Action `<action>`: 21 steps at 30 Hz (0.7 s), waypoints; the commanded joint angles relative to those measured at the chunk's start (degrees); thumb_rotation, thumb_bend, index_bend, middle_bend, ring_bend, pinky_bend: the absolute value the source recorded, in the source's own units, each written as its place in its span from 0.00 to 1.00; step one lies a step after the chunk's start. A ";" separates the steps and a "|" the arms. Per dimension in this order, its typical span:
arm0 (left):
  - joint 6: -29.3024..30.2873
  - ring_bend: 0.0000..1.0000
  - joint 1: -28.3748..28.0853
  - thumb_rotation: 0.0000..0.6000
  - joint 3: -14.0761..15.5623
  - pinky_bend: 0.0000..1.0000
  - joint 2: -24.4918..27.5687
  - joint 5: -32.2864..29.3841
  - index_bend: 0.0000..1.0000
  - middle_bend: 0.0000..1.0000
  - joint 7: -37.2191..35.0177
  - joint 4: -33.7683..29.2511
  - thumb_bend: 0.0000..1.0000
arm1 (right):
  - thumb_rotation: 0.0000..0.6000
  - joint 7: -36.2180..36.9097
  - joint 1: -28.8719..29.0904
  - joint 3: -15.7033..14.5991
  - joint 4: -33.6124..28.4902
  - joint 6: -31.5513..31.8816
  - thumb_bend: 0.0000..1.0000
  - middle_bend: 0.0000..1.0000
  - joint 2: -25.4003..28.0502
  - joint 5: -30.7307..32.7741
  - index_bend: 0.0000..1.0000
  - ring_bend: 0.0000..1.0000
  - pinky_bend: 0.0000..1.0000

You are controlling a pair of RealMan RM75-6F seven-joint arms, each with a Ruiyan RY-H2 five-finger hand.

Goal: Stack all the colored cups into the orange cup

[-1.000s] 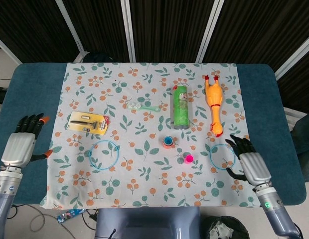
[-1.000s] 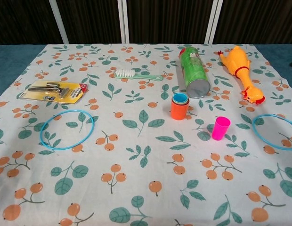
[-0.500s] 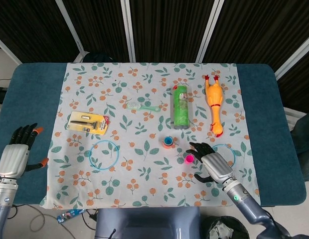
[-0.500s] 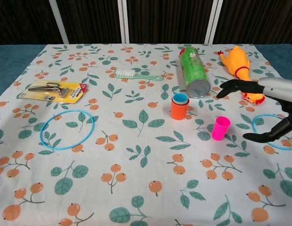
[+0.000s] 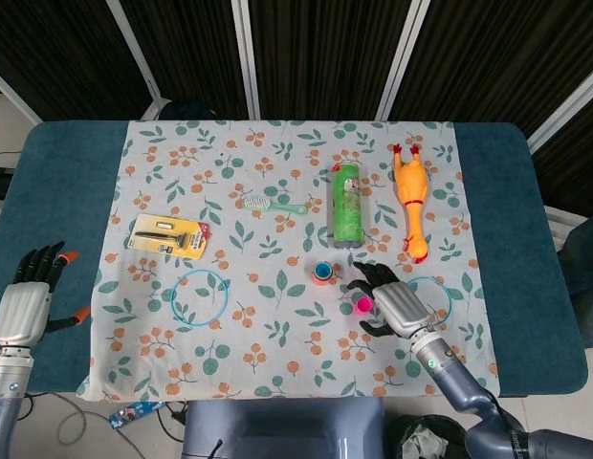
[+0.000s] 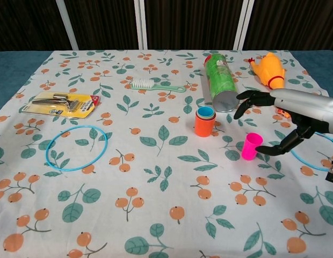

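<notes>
A: What was recorded nearest the robot?

B: The left hand point(image 5: 26, 304) was seen raised at the left table edge, above the bare blue cover, fingers spread, nothing held. It was seen in the head view only.

A: And the right hand point(image 6: 287, 115)?

B: It was placed just right of the pink cup point(image 6: 251, 146), fingers spread in an arc above and thumb low beside the cup. No contact with the cup could be confirmed; nothing was held.

A: Where were the task's things found?

B: The pink cup was standing upright on the floral cloth point(image 6: 156, 215), apart from the orange cup point(image 6: 204, 124). A blue cup point(image 6: 205, 112) was already nested in the orange cup, just in front of the green canister point(image 6: 221, 82) lying on its side.

A: What was noted farther off?

B: One blue ring point(image 6: 75, 147) was noted at left, another point(image 6: 317, 150) partly under the right hand. A packaged razor point(image 6: 62, 103), a green brush point(image 6: 156, 85) and a rubber chicken point(image 6: 273, 76) were lying beyond.

A: What risk was judged?

B: The light cup could be tipped or pushed aside if the thumb were closed before the fingers were seated. The nearby stack could be knocked during transfer.
</notes>
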 commanded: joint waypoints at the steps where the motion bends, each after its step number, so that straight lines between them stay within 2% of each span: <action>1: -0.03 0.00 0.22 1.00 -0.14 0.00 -0.06 0.29 0.19 0.03 -0.06 -0.05 0.14 | 1.00 -0.11 0.30 -0.08 0.82 -0.39 0.37 0.00 -0.32 0.97 0.30 0.00 0.06; 13: -0.87 0.00 0.72 1.00 -0.78 0.00 -0.41 1.09 0.20 0.03 0.44 -0.13 0.14 | 1.00 1.02 0.23 -0.81 3.07 0.18 0.37 0.00 -0.78 2.42 0.38 0.00 0.06; 21: -1.49 0.00 0.97 1.00 -1.13 0.00 -0.50 1.48 0.21 0.03 0.59 -0.29 0.14 | 1.00 2.34 0.42 -0.96 4.05 0.50 0.37 0.00 -1.19 2.58 0.39 0.00 0.06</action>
